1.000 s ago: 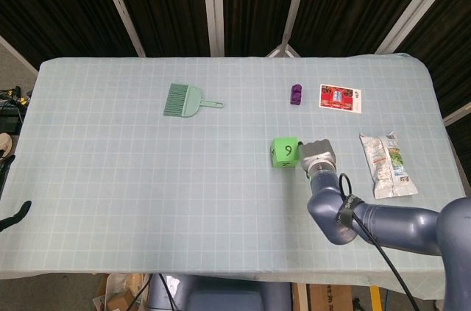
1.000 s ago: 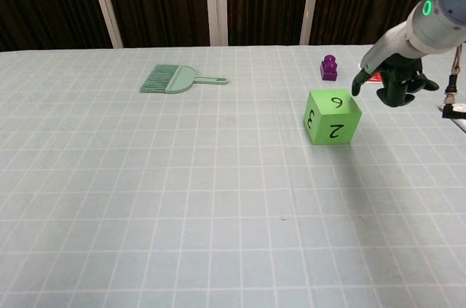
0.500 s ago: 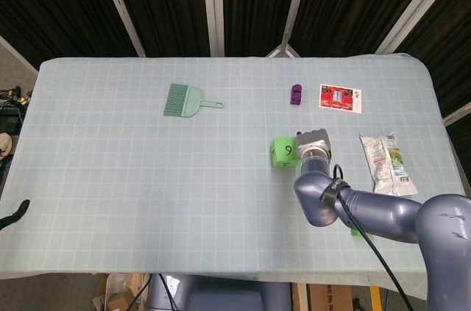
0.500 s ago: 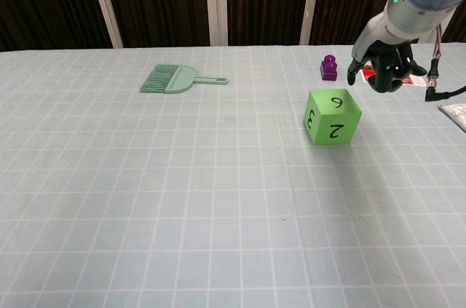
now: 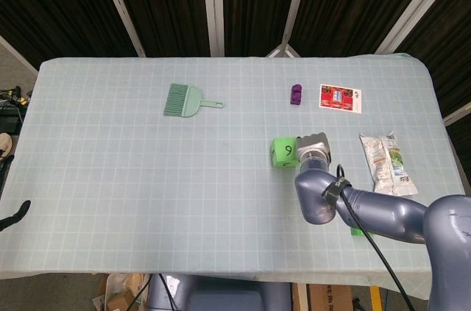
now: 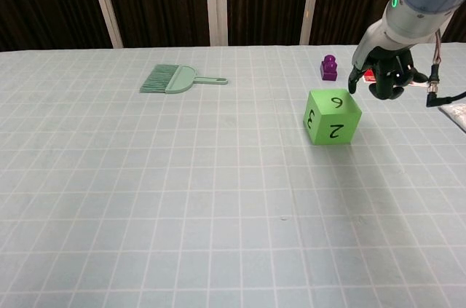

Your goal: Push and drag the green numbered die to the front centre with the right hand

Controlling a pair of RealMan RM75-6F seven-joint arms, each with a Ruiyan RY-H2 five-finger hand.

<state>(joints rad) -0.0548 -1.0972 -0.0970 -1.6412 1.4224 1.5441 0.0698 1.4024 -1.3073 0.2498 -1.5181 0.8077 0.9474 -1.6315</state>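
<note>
a: what's different around the green numbered cube die (image 6: 333, 116)?
b: the right hand (image 6: 381, 77), fingers curled, moved from beside the die's right top edge a second ago, swung toward its far side, and now hangs just behind its top right corner.
a: and since half a second ago?
b: lower, nearer the die.

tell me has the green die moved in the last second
No. The green die sits on the same grid squares, equally far from the purple block.
</note>
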